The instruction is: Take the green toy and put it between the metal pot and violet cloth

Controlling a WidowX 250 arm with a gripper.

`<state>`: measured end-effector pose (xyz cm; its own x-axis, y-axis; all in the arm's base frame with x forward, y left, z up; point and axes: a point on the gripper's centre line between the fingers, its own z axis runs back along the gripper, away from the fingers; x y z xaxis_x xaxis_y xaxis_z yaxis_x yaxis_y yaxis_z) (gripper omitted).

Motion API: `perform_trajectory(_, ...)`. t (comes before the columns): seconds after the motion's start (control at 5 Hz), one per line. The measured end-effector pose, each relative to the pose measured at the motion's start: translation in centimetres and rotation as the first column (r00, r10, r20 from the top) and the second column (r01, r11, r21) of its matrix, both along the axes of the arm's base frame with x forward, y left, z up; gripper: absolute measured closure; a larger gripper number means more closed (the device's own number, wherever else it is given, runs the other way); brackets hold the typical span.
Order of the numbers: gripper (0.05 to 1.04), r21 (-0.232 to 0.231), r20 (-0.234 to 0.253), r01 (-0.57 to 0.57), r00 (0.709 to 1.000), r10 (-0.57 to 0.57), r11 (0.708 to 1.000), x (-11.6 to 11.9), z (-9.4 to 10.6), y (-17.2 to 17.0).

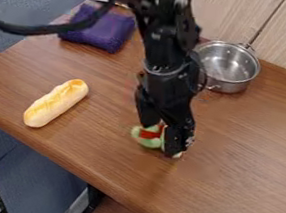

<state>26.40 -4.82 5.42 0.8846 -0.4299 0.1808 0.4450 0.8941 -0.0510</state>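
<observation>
Toy, light green, rounded, red band | black pincer over it | open or gripping: cannot tell

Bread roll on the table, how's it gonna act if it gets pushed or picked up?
The bread roll is long with rounded sides, so a sideways push may well roll it. A nudge at one end would more likely swivel it on the smooth-looking table. Its plump, even shape suggests it would probably hold its form when lifted.

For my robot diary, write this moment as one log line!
gripper: at green toy | grip: unclear | toy: on table, not yet between metal pot and violet cloth
</observation>
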Motion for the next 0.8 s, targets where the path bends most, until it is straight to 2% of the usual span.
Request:
perform_trajectory(0.4, 0.117, 0.043, -0.043, -0.048, 0.998, 0.050, 0.998, 1.23, -1.88, 1.30)
perform_trajectory(0.6, 0.335, 0.044, -0.030, -0.046, 0.998, 0.047, 0.998, 1.33, -1.91, 1.30)
perform_trajectory(0.8, 0.494, 0.046, -0.028, -0.045, 0.999, 0.047, 0.998, 1.36, -1.91, 1.36)
